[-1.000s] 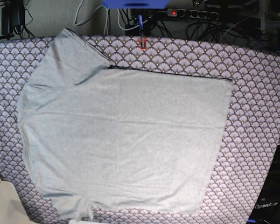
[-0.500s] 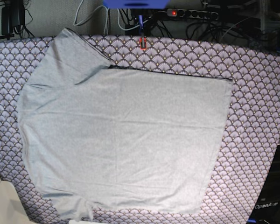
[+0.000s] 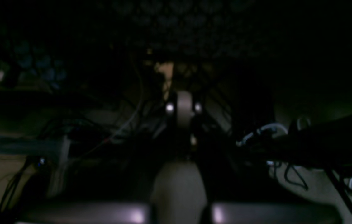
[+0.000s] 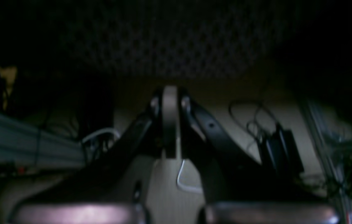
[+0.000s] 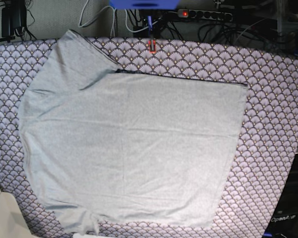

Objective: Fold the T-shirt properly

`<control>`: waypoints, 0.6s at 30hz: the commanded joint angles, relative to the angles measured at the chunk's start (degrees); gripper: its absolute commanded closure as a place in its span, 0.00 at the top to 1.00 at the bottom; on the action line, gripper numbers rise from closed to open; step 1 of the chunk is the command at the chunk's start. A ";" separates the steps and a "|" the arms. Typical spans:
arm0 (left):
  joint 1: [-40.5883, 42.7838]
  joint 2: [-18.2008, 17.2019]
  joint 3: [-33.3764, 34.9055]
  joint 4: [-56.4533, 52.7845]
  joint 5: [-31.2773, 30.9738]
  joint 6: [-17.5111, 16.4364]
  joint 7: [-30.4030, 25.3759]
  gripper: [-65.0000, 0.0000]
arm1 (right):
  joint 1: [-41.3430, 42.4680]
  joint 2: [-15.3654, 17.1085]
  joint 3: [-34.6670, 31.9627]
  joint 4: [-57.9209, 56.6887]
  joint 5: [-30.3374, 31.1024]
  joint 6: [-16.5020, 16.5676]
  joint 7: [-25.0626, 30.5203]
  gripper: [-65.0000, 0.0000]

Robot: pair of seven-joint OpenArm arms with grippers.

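While neither arm shows in the base view, both wrist views are dark and look out past the bench edge, and both arms are raised and moving, off the work surface.

Largest first: bench [image 5: 275,124] is covered by a purple fan-scale cloth [image 5: 268,163] that fills almost the whole base view. T-shirt [image 5: 131,148] lies flat on that cloth, spread open, unfolded, taking up the left and centre. One sleeve [image 5: 77,54] points to the far left corner, the other sleeve [image 5: 77,220] sits bunched at the near left edge. Hem side faces right, slanted. A few shallow creases across the body, otherwise smooth.

Behind the bench: power strip [image 5: 203,14] with a lit red switch, tangle of cables, red clamp [image 5: 152,46] on the far edge.

Left tool [image 3: 182,109]: clenched, fingers pressed together, nothing between them, pointing at cables in shadow. Patterned cloth barely visible above it.

Right tool [image 4: 169,102]: clenched too, empty, fingers meeting at the tip, same patterned cloth at the top of the view, cables and a dark adapter [image 4: 283,149] to its right.

Neither tool touches the T-shirt.
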 commanded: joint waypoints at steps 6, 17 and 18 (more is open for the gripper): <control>8.87 0.64 -0.11 15.93 -0.21 0.38 -2.33 0.01 | -8.12 0.41 0.16 13.34 0.36 0.73 1.54 0.00; 31.29 2.04 -0.20 66.75 -0.30 0.56 17.19 0.21 | -17.08 0.33 0.25 29.43 0.27 0.73 1.36 0.01; 32.08 1.96 -0.20 69.56 -0.30 0.56 19.12 0.22 | -17.70 0.33 0.25 30.66 0.27 0.73 1.36 0.02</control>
